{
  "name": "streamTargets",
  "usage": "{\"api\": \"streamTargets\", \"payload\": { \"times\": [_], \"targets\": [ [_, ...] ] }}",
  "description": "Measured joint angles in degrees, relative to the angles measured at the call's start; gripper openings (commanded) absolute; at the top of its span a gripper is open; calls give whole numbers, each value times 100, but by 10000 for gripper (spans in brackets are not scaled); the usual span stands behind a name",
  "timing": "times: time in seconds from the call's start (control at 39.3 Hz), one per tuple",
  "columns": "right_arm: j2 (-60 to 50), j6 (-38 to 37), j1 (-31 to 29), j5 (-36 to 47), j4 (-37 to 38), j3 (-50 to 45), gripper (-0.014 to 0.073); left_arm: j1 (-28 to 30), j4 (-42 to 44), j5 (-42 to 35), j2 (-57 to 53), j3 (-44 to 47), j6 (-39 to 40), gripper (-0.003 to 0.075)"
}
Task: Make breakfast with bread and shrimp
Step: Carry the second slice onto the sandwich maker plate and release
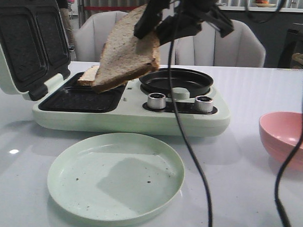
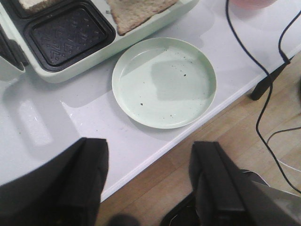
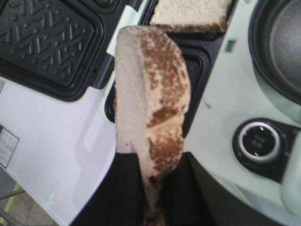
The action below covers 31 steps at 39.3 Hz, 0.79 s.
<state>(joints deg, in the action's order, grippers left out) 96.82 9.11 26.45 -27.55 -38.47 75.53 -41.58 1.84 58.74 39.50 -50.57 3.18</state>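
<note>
At the far left the sandwich maker stands with its lid swung up and back. Its near grill well is bare, while the far well holds a second slice of bread lying flat. Above and just right of that well, the right tool grips a toasted slice by its upper edge, so the slice hangs tilted in the air, its long axis running down and to the left toward the wells. The right wrist view shows this slice edge-on, clamped between the two pads, with the browned face turned toward the knobs.

In front of the appliance, the pale green plate lies on the desk, bare apart from crumbs, directly below and toward the viewer from the hanging slice. The coming move probably turns on the drop: the slice must travel down and to the left to reach the bare grill well.

The left tool hovers beyond the desk's front edge, jaws wide apart and gripping nothing. The frying pan sits right of the wells; a pink bowl stands at the far right. No shrimp can be made out.
</note>
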Motion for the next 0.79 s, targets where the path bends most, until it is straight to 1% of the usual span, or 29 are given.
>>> {"api": "streamTargets", "payload": {
  "times": [0.2, 0.36, 0.46, 0.53, 0.71, 0.74, 0.79],
  "targets": [
    [1166, 0, 112, 110, -356, 1174, 46, 0, 0, 0, 0, 0, 0, 434],
    [1854, 0, 112, 17, -568, 1839, 48, 0, 0, 0, 0, 0, 0, 434],
    [2268, 0, 112, -37, -788, 2185, 90, 0, 0, 0, 0, 0, 0, 434],
    [2508, 0, 112, -116, -890, 2432, 176, 0, 0, 0, 0, 0, 0, 434],
    [2879, 12, 112, -202, -929, 2776, 468, 0, 0, 0, 0, 0, 0, 434],
    [2896, 12, 112, -218, -929, 2806, 503, 0, 0, 0, 0, 0, 0, 434],
    [2944, 12, 112, -239, -929, 2835, 545, 0, 0, 0, 0, 0, 0, 434]
  ]
}}
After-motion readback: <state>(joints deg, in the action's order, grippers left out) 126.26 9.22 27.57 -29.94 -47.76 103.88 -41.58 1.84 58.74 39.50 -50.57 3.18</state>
